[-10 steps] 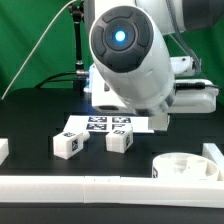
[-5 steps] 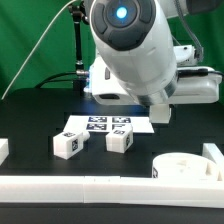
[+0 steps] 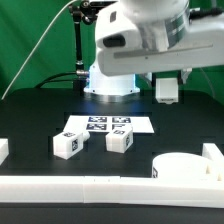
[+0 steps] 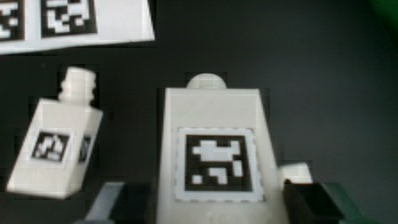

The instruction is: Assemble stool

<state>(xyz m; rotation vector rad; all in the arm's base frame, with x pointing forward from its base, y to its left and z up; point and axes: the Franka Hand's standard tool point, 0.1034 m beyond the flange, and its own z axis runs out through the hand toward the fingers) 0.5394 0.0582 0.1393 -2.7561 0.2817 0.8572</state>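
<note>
Bright even light, soft wrist blur

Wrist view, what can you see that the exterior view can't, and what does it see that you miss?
Only the wrist view shows the black-and-white tag on the held leg up close, with the gripper fingers at its sides. Only the exterior view shows the round seat, the long border bar and the robot arm. Both show the held leg, the marker board and a loose leg lying on the black table.
</note>
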